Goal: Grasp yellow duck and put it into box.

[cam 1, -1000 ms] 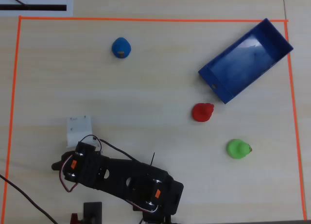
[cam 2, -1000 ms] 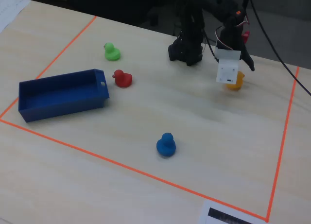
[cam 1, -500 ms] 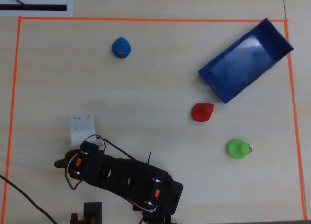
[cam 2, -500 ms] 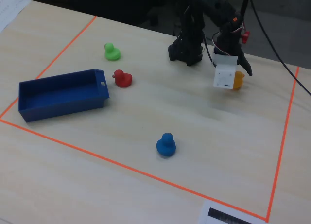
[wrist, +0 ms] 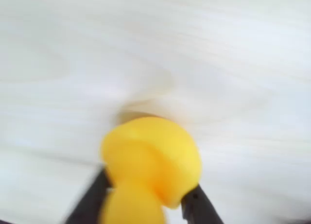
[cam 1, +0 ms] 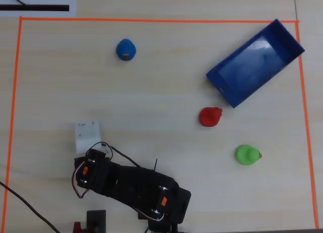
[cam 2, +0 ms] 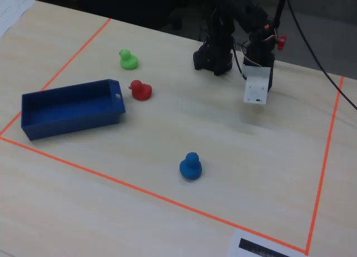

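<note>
The yellow duck point(wrist: 150, 158) fills the lower middle of the blurred wrist view, squeezed between my two black fingers point(wrist: 92, 197). My gripper point(wrist: 146, 192) is shut on it, and it still stands on the table, with a faint shadow behind it. In the overhead view the gripper point(cam 1: 87, 134) sits at the lower left under its white camera mount, which hides the duck. In the fixed view the gripper point(cam 2: 257, 92) hangs at the upper right, and the duck is hidden there too. The dark-blue box point(cam 1: 225, 94) lies at the upper right of the overhead view, far from the gripper, and at the left of the fixed view point(cam 2: 72, 123).
A red duck point(cam 1: 210, 117) stands just below the box and a green duck point(cam 1: 247, 154) lower right of it. A blue duck point(cam 1: 125, 49) stands at the upper middle. Orange tape point(cam 1: 151, 19) frames the work area. The arm's base point(cam 1: 161, 200) is at the bottom edge.
</note>
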Available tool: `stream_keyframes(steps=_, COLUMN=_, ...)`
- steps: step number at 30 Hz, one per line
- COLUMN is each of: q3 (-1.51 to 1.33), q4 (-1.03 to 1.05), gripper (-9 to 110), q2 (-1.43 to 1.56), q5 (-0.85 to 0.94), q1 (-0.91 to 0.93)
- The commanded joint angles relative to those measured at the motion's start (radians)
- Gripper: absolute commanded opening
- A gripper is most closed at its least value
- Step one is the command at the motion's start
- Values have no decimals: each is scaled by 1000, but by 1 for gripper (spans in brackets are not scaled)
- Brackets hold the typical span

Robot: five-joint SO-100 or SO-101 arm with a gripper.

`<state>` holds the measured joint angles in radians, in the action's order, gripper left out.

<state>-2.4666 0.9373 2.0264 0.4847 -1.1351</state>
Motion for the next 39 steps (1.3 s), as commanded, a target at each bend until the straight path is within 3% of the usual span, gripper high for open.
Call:
stream_keyframes(steps=1, q3=0, q4=3, gripper=0, q2=-6, q5=5, q1=12)
stream_keyframes(steps=7, q3=109, q4=193, gripper=0, q2=84, q5=66, q1=140)
stream_keyframes(steps=11, q3=316, q4=417, gripper=0, q2=230, q5=253, q1=437)
stream_keyframes(steps=15, q3=551, q4=460, gripper=0, q2=244, q5=495, q1=833)
stream_keyframes(steps=20, q3=627, q4=189, gripper=0, q2=175, q5=706, q1=1232)
stream_keyframes(steps=27, q3=687, q4=-213, gripper=0, q2=-38, q5=782, q1=1601)
stream_keyframes(steps=33, q3=623, q4=-611, gripper=0, q2=-120, q5=799, q1=1779)
stream_keyframes(steps=39, q3=483, q4=-739, gripper=0, q2=-156, q5=888, q1=1833)
